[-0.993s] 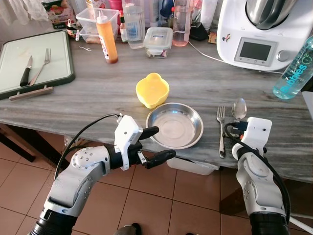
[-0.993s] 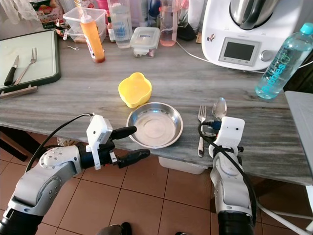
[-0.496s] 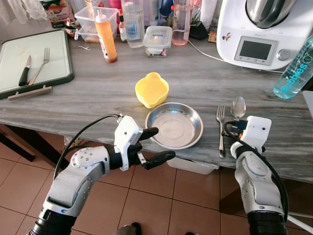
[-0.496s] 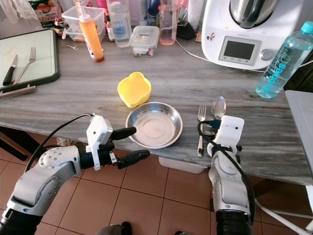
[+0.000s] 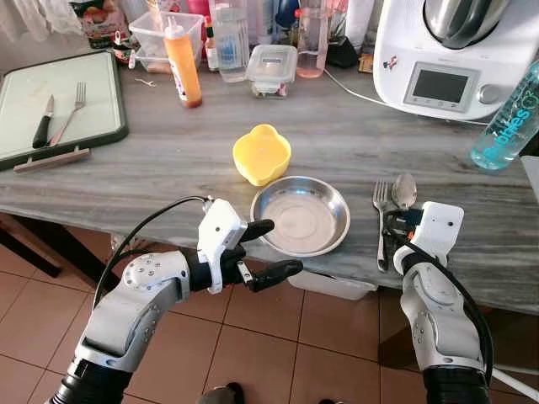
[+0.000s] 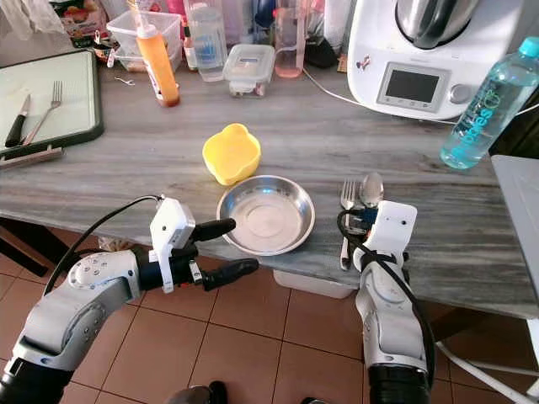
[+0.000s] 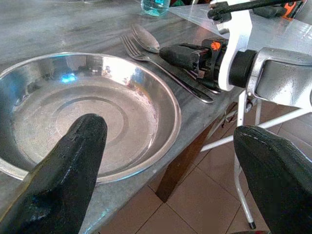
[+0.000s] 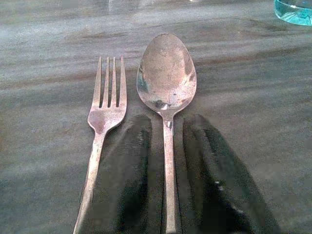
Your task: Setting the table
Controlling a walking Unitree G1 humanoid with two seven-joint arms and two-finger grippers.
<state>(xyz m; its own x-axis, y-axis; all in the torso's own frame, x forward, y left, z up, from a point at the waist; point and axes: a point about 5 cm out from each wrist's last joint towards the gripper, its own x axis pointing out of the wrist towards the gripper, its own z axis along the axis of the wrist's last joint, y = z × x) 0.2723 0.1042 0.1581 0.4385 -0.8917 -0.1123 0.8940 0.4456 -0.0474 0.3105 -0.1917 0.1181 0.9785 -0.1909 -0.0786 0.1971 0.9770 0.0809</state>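
The bench (image 5: 168,160) had a matt, grey, streaked surface like stone or wood grain. The plate (image 5: 301,215) was polished metal, glossy with faint circular marks. The spoon (image 8: 167,83) and fork (image 8: 107,107) were shiny metal, lightly smudged. The yellow bowl (image 5: 262,153) looked like smooth, soft-sheen plastic. The right tool (image 8: 165,185) had matt black fingers (image 8: 126,170). The left tool (image 5: 269,250) had matt black, slightly rough fingers (image 7: 68,161) and a glossy white plastic housing. The floor (image 5: 278,345) was smooth terracotta tile.
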